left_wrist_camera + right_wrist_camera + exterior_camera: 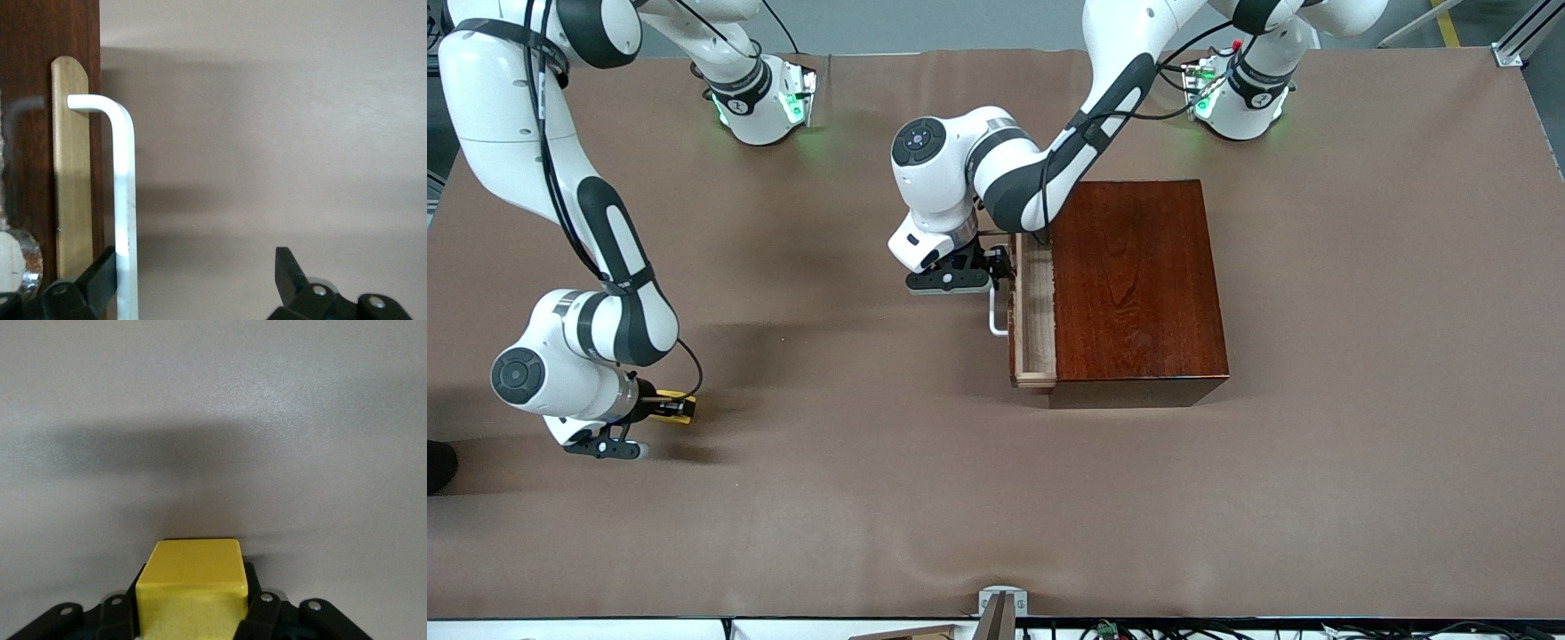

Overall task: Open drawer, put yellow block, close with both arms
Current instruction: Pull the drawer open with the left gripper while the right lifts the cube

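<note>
The dark mahogany box (1138,284) stands mid-table. Its drawer (1036,311) is pulled out a little toward the right arm's end, so a strip of pale-wood tray shows. My left gripper (1000,267) is open at the white U-shaped handle (996,322). In the left wrist view the handle (124,200) runs between the fingers of my left gripper (197,263), close against one finger (100,270). My right gripper (660,407) is shut on the yellow block (678,408), low over the table at the right arm's end. In the right wrist view the block (193,577) fills my right gripper (193,613).
The brown table cover (871,498) lies bare between the block and the drawer. The two green-lit arm bases (769,102) (1236,98) stand along the table edge farthest from the front camera. A small metal bracket (1000,604) sits at the nearest edge.
</note>
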Robot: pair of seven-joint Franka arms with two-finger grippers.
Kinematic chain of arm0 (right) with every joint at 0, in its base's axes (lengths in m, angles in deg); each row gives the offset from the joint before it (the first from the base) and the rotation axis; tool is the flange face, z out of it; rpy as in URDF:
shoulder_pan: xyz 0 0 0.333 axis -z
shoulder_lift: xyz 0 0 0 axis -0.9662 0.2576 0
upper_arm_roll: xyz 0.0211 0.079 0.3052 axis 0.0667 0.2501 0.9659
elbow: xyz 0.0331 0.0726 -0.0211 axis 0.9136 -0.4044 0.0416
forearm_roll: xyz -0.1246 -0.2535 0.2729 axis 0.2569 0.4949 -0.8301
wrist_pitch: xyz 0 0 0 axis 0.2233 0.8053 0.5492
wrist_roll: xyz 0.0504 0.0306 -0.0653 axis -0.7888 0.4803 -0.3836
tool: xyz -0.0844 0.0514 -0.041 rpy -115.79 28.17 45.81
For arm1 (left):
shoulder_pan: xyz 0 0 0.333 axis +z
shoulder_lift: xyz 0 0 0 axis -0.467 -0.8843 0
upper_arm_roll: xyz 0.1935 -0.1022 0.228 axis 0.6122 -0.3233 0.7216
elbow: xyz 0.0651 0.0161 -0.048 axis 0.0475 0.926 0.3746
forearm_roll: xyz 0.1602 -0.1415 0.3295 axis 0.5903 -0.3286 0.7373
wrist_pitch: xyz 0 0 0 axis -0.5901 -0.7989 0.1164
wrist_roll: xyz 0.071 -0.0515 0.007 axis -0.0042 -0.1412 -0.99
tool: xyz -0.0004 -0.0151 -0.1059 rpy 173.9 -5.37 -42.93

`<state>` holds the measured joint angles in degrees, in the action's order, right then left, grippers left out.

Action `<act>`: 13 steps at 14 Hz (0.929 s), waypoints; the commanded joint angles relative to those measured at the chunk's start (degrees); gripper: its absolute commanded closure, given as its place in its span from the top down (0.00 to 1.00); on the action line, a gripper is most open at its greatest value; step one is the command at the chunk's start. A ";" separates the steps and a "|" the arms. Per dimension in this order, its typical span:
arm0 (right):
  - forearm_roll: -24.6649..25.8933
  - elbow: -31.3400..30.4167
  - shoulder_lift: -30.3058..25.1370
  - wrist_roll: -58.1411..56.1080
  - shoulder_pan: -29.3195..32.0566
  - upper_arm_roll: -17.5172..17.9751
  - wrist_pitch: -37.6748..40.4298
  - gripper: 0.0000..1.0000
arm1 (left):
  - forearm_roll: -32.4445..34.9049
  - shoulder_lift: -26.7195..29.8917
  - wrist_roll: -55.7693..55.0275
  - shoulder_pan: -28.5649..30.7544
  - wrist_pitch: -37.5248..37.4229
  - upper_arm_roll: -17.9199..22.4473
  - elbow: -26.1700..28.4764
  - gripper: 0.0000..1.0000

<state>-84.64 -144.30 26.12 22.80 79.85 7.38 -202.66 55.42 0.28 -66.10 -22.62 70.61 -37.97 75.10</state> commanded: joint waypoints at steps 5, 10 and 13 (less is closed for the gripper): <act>0.66 -0.05 -1.22 -11.16 1.11 0.82 -0.05 0.00 | -6.28 -1.11 -0.96 0.01 5.66 -0.06 -1.36 1.00; 0.66 1.09 -1.57 -24.70 3.22 0.82 0.03 0.00 | -9.45 -1.20 -0.52 -0.34 10.05 -0.15 -1.45 1.00; 0.58 1.45 -3.49 -32.96 4.01 0.91 0.65 0.00 | -10.24 -1.99 -0.35 -0.43 12.34 -0.85 -1.45 1.00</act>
<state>-84.53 -142.30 25.52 -5.33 82.46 7.20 -203.01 46.81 -0.09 -66.10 -22.56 80.19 -37.97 75.19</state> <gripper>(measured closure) 0.445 0.000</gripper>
